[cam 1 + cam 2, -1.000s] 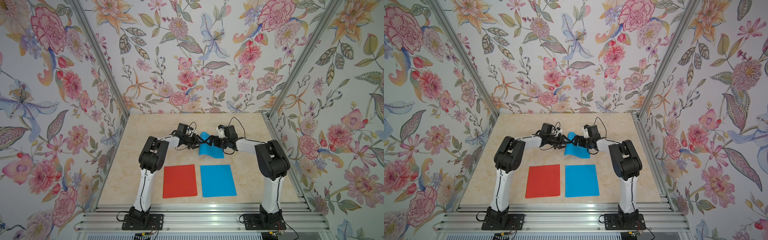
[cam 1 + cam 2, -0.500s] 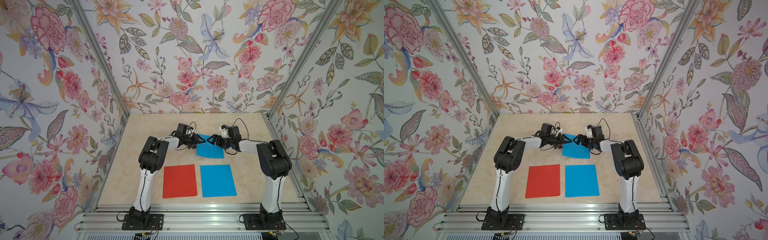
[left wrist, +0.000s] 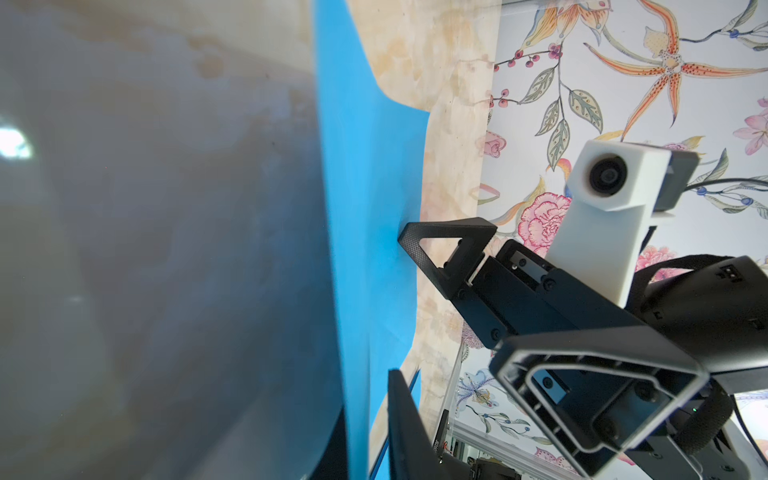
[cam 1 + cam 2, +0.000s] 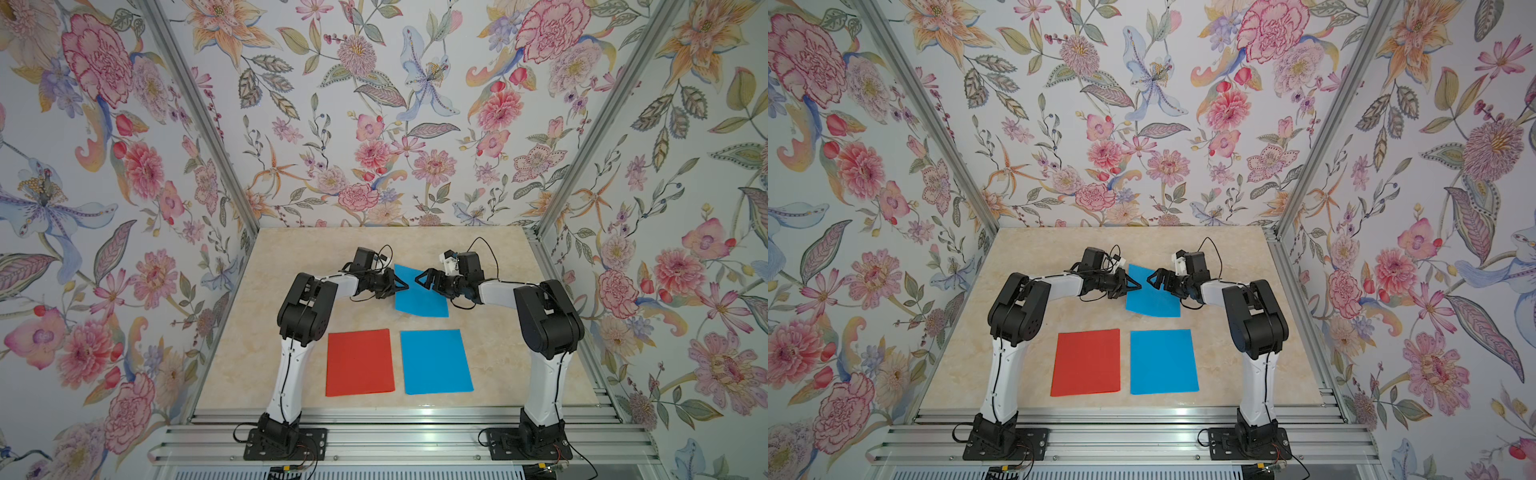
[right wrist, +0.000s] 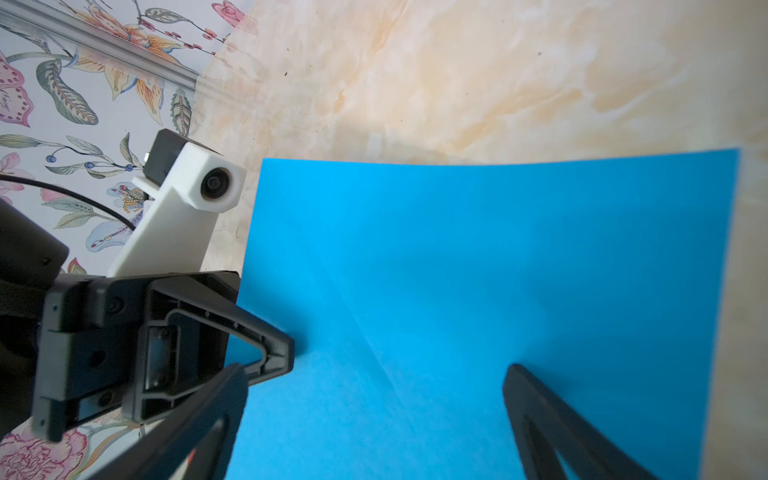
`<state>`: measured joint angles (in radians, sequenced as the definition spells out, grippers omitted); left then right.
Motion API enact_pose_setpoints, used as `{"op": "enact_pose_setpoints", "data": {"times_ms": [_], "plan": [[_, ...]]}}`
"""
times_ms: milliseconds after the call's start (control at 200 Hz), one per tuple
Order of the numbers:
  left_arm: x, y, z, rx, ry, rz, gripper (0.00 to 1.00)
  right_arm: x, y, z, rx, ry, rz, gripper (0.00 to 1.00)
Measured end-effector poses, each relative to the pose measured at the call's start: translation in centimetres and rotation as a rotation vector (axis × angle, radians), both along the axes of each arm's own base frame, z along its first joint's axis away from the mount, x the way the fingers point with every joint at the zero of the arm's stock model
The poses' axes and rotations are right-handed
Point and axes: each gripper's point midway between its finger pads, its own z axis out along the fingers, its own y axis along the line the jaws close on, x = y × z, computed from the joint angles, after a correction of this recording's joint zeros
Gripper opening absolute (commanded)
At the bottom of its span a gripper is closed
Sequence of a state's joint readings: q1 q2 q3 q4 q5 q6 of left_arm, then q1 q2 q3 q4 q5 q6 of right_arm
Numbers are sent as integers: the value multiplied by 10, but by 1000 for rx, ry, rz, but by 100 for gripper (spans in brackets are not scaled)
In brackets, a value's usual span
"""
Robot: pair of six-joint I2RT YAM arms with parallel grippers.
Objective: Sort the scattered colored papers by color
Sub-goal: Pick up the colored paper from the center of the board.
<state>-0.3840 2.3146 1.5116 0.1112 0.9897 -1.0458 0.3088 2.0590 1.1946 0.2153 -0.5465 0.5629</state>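
Observation:
A blue paper (image 4: 422,297) (image 4: 1152,301) lies at mid table between my two arms. My left gripper (image 4: 404,286) (image 4: 1137,286) is shut on its left edge; in the left wrist view the blue paper (image 3: 365,208) runs between the fingers of that gripper (image 3: 368,395). My right gripper (image 4: 422,279) (image 5: 374,415) stands open just above the sheet's right part (image 5: 498,270), with nothing in it. Nearer the front lie a red-orange paper (image 4: 359,362) (image 4: 1086,362) and another blue paper (image 4: 435,361) (image 4: 1163,361), flat and side by side.
The marble table (image 4: 324,249) is walled by floral panels at the back and on both sides. An aluminium rail (image 4: 374,419) with both arm bases runs along the front edge.
The blue paper, draped up between both grippers before, has settled flatter on the table. My left gripper has closed on its left edge. The right gripper has drawn back a little to the right.

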Motion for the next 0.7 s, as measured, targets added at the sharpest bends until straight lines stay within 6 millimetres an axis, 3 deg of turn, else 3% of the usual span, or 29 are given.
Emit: {"op": "enact_pose_setpoints", "data": {"times_ms": [155, 520, 620, 700], "plan": [[-4, 3, -4, 43, -1, -28, 0, 0, 0, 0, 0, 1, 1, 100], [-3, 7, 15, 95, -55, -24, 0, -15, -2, 3, -73, 29, 21, 100], [1, 6, 29, 125, -104, -1, 0, -22, -14, 27, -132, 9, 6, 100], [1, 0, 45, 152, -157, 17, 0, -24, -28, 68, -167, -64, -21, 100]]}}
